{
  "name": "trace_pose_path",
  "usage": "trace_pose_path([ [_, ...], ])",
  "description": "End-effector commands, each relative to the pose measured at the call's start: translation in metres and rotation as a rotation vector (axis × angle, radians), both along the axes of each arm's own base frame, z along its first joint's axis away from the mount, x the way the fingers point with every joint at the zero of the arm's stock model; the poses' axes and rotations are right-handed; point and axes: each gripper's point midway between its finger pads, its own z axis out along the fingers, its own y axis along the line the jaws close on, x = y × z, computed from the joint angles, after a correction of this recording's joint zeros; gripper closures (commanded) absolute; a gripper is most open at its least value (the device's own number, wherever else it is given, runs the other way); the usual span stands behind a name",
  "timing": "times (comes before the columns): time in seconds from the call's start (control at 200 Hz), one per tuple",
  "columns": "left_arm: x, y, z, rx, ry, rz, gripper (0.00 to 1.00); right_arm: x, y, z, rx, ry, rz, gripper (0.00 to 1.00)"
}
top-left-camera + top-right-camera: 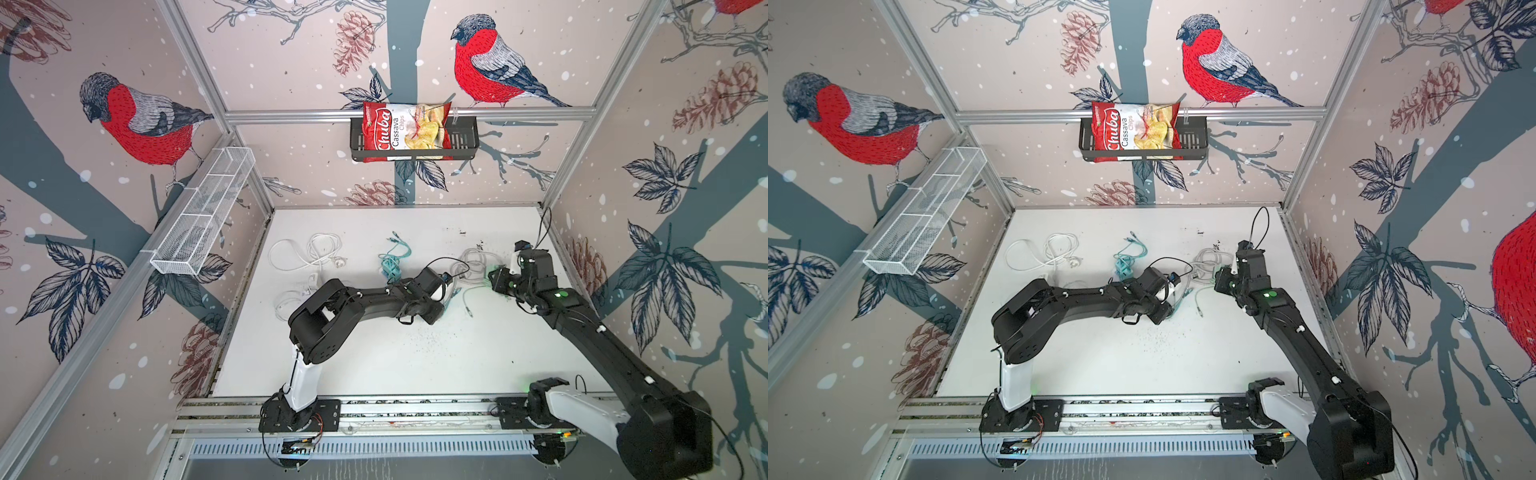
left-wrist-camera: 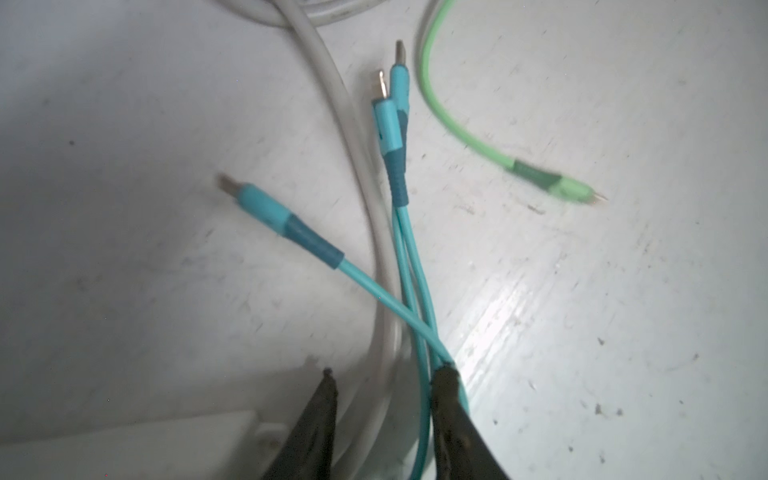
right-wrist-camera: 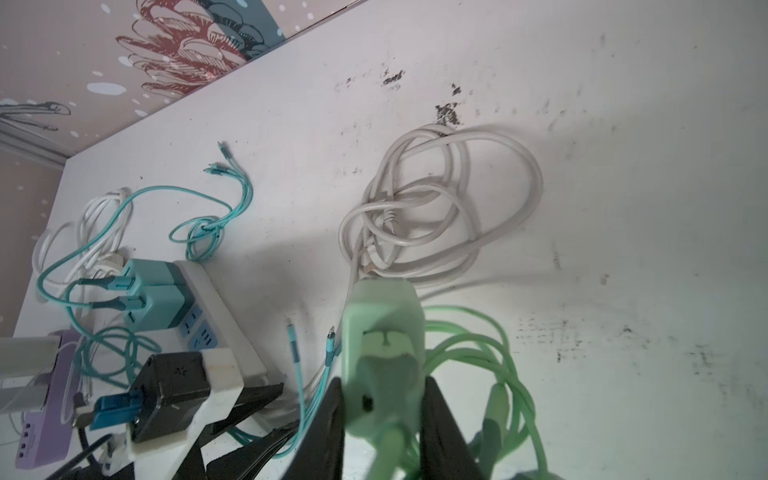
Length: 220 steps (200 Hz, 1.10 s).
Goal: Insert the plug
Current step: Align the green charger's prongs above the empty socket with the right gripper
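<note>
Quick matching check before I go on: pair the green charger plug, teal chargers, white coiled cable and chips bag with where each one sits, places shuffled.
Things:
1 green charger plug
2 teal chargers
3 white coiled cable
4 chips bag

Places:
A in the black wall basket
B lying loose on the table
C held by the right gripper
D plugged into the power strip

Pairs: 1-C; 2-D; 3-B; 4-A

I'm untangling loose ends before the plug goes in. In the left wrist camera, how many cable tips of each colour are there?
teal cable tips: 3
green cable tips: 1
Total: 4
</note>
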Motion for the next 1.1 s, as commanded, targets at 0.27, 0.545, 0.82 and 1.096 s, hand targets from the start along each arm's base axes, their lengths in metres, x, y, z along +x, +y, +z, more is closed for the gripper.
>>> trace_pose_path([
  [0.27, -0.010, 0.039, 0.024, 0.067, -0.037, 0.068, 0.63, -0.006, 0.071, -0.016, -0.013, -0.034, 0.218, 0.78],
  [0.545, -0.002, 0.086, 0.048, 0.014, -0.097, 0.279, 0.63, -0.003, 0.131, -0.020, 0.074, -0.015, 0.427, 0.78],
  [0.82, 0.008, 0.141, 0.089, -0.102, -0.196, 0.463, 0.61, -0.010, 0.166, -0.036, 0.061, 0.005, 0.589, 0.80],
  [1.096, -0.001, 0.160, 0.100, -0.161, -0.254, 0.521, 0.61, -0.002, 0.192, -0.042, -0.086, 0.049, 0.646, 0.81],
])
